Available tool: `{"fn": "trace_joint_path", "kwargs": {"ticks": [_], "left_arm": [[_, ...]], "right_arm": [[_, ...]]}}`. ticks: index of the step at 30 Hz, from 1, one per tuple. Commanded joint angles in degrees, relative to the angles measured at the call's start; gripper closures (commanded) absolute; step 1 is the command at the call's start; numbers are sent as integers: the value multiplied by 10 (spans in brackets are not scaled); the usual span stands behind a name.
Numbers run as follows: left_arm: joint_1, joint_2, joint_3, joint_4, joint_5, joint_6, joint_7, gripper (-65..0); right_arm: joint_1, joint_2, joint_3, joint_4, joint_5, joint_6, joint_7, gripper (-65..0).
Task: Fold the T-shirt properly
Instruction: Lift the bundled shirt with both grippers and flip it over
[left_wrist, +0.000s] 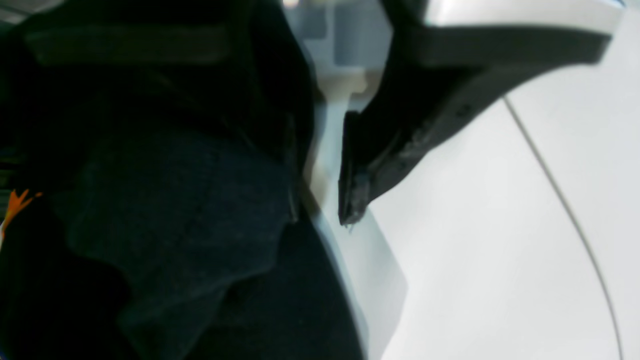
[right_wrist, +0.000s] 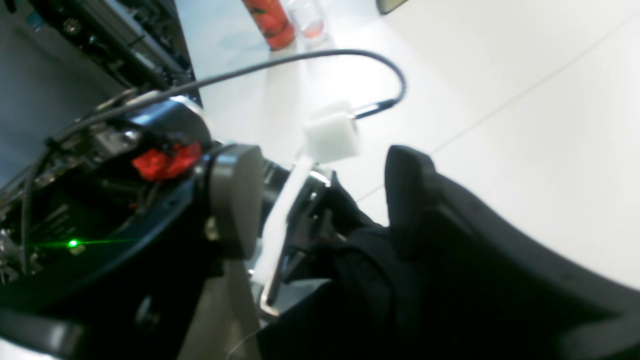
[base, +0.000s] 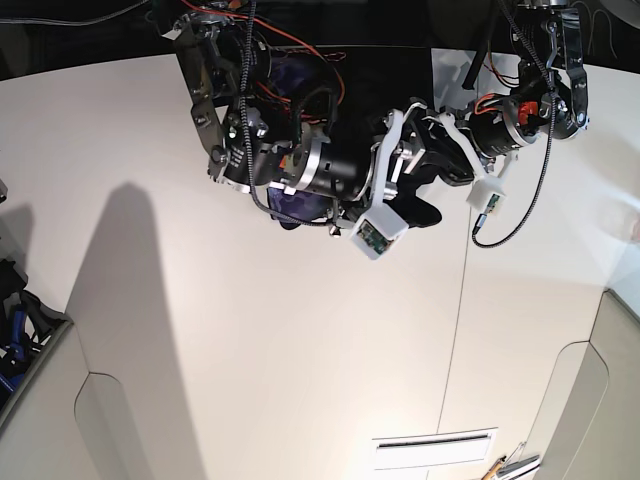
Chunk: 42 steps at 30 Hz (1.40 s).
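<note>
The two claws are working close together over the big white table (base: 250, 350), up at the far end of the thin grey line (base: 458, 320) that runs down the table top.

The large black cloth T-shirt with blue-purple patches (base: 290, 208) is bunched up in a lump just to the picture's left of the top of that line. It is not lying flat. A bit of orange print is peeking out in the left wrist view.

The right claw (base: 412, 200) is also on the picture's left of the line, and it is poking into the black lump. In its own camera, dark cloth is piling up against the inside of one finger. The other finger is hard to make out, but this claw is spread.

The left claw (base: 440, 165) is right beside the top of the line, touching the same lump. In its camera, cloth is draping over one side, and a strip of light is showing between the cloth and the bare finger. It is not gripping.

The job looks only started. To do this step well, each claw should be holding one edge firmly. Then they should be moving apart slowly at the same height, so the shirt opens out smooth before any folding.
</note>
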Motion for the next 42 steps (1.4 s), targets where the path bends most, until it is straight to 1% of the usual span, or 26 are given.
{"fn": "trace_joint_path", "kwargs": {"ticks": [1, 4, 8, 9, 10, 11, 13, 15, 16, 18, 20, 22, 24, 25, 30, 32, 35, 38, 39, 40, 42], "left_arm": [[-4, -5, -2, 10, -12, -1, -6, -177], [-5, -5, -7, 16, -12, -1, -7, -177], [-4, -5, -43, 55, -16, -1, 2, -177], [-4, -5, -57, 70, -25, -1, 10, -176], [-3, -5, -72, 87, -42, -1, 20, -176], [-1, -5, -87, 105, -68, -2, 31, -176], [6, -5, -111, 140, -130, -21, 53, -167], [21, -4, -122, 171, -173, -39, 55, -103], [31, -4, -122, 185, -194, -43, 55, -69], [51, 4, -116, 208, -240, -43, 70, -7], [68, 17, -100, 226, -278, -43, 91, 0], [77, 21, -68, 228, -283, -43, 97, 0], [79, 21, -27, 226, -265, -43, 98, 0], [80, 21, -7, 222, -255, -43, 97, 0], [86, 21, 71, 175, -215, -43, 94, 0], [86, 21, 84, 145, -199, -43, 94, 0], [86, 21, 85, 111, -176, -43, 94, 0], [86, 20, 77, 98, -119, -43, 93, 0], [86, 20, 73, 97, -93, -35, 87, 0], [86, 17, 70, 95, -64, -18, 74, 0], [84, 12, 67, 90, -4, 7, 43, 0]], "right_arm": [[7, -6, -3, 9, 13, 7, 13, -379], [18, -6, -1, 9, 6, 7, 13, -377], [50, -6, 19, 10, -44, 6, 8, -371], [57, -6, 28, 10, -53, 5, -2, -335], [64, -6, 40, 10, -59, 3, -18, -271], [70, -6, 54, 10, -60, 2, -41, -187], [78, -6, 87, 10, -59, 2, -91, 0], [80, -4, 123, 10, -55, 2, -120, 0], [80, -2, 142, 10, -44, 1, -123, 0], [76, 3, 181, 10, -2, 2, -130, 0], [73, 14, 215, 10, 68, 9, -148, 0], [71, 28, 240, 10, 146, 19, -183, 0], [67, 43, 250, 10, 197, 28, -202, 0], [61, 48, 250, 10, 203, 28, -202, 0], [34, 50, 226, -16, 194, 28, -196, 0], [37, 50, 209, -51, 164, 28, -180, 0], [38, 50, 191, -115, 86, 27, -121, 0], [38, 53, 192, -170, 5, 16, -78, 0], [38, 56, 193, -181, -9, 12, -74, 0], [38, 58, 196, -187, -14, 12, -75, 0], [37, 68, 200, -187, -13, 9, -78, 0]]}}
